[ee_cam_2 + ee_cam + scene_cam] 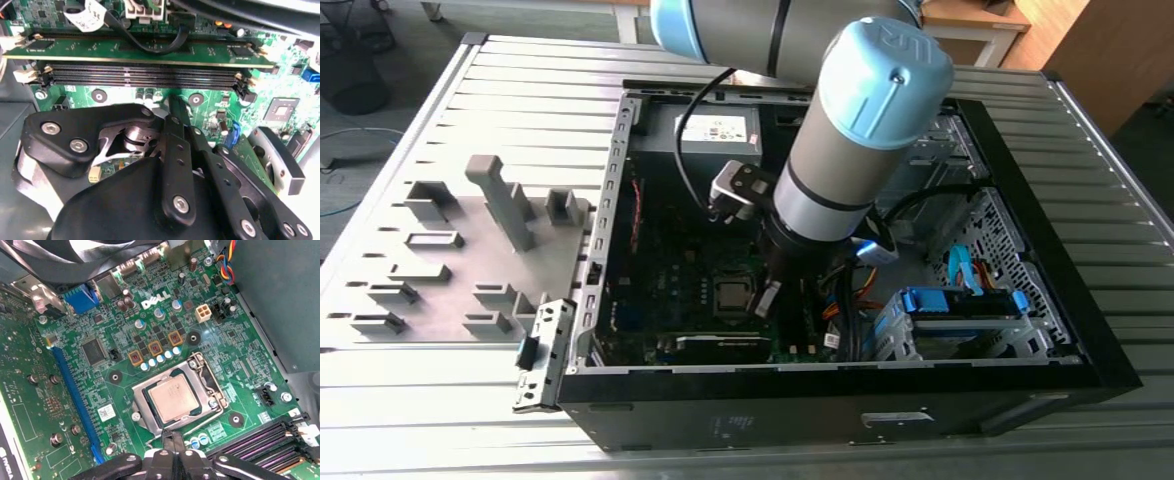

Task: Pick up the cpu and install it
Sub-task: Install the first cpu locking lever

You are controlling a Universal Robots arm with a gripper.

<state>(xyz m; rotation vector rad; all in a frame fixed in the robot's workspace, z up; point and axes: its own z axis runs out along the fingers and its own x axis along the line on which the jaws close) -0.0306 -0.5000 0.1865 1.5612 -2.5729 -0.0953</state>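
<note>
The arm is reaching down into an open computer case [1067, 330] lying on its side on a slatted metal desk [520, 80], with the gripper [770, 298] hanging low over the green motherboard [240, 340]. In the first wrist view the cpu [172, 397] is sitting flat inside its socket frame [210, 390], silvery top facing up, square to the frame and lying within the frame's opening; the gripper [173, 440] is poised just beside the frame's near edge, its black fingers [177, 439] drawn close together into a narrow point and holding nothing. The second wrist view is showing the same black linkage, with the gripper [177, 107] closed to a slim tip above the board, just short of the empty memory slots [145, 75]. A long blue expansion slot [75, 400] is running along the board near the socket. In the exterior view, a grey fixture plate [454, 260] with upright blocks is resting on the desk at the exterior view's left of the case, well apart from the gripper, and a blue drive bracket [947, 305] is sitting inside the case toward the exterior view's right.
</note>
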